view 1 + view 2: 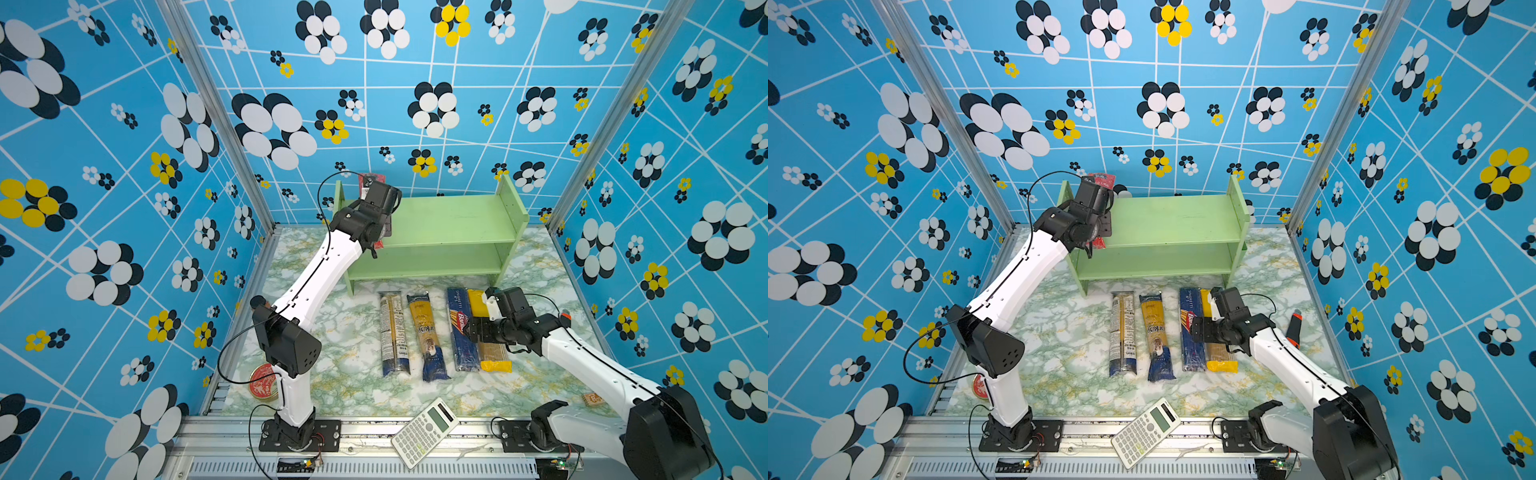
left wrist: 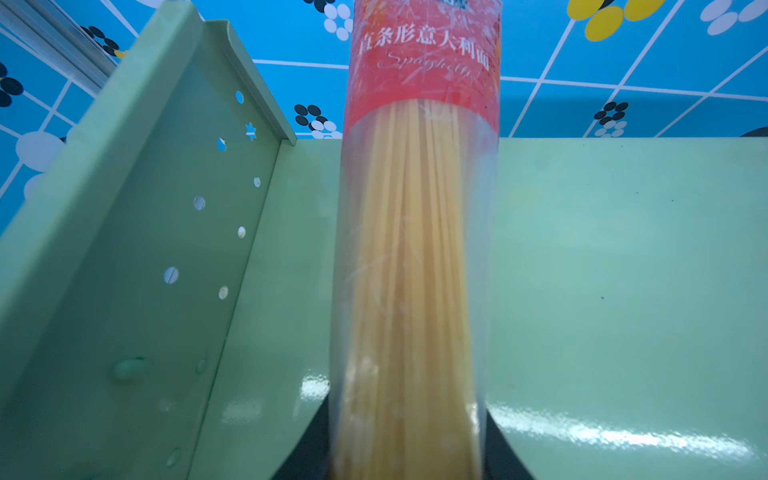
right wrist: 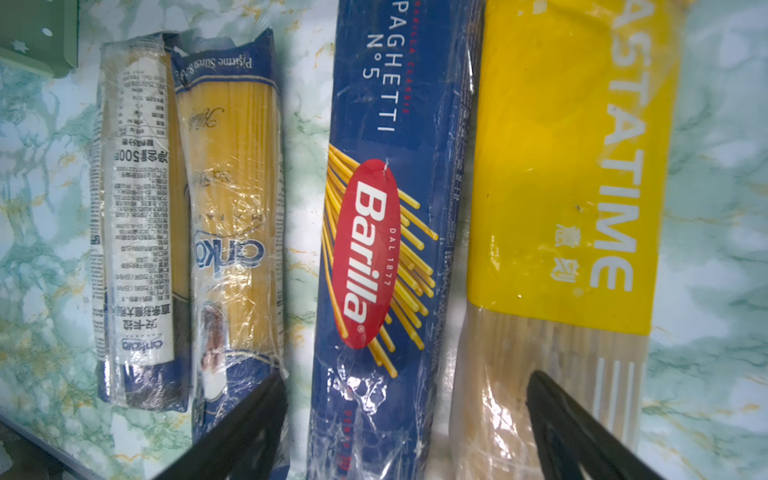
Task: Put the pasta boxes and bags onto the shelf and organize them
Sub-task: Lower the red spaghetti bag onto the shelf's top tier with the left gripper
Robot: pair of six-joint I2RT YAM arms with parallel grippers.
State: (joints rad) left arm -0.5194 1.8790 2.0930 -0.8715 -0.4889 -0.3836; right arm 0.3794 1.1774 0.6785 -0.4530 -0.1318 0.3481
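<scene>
In a top view the left end effector (image 1: 379, 228) grips the red bag (image 1: 369, 179) over the shelf (image 1: 449, 220), which in the left wrist view lies near the side panel (image 2: 145, 249), likely saving room, while in the right wrist view the right end effector (image 3: 405, 386) gapes astride the Barilla box (image 3: 374, 166) on the table (image 3: 715, 208).

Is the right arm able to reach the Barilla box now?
Probably yes: the right gripper is open above the Barilla box, with nothing on top; the yellow bag lying against it may hinder one finger.
</scene>
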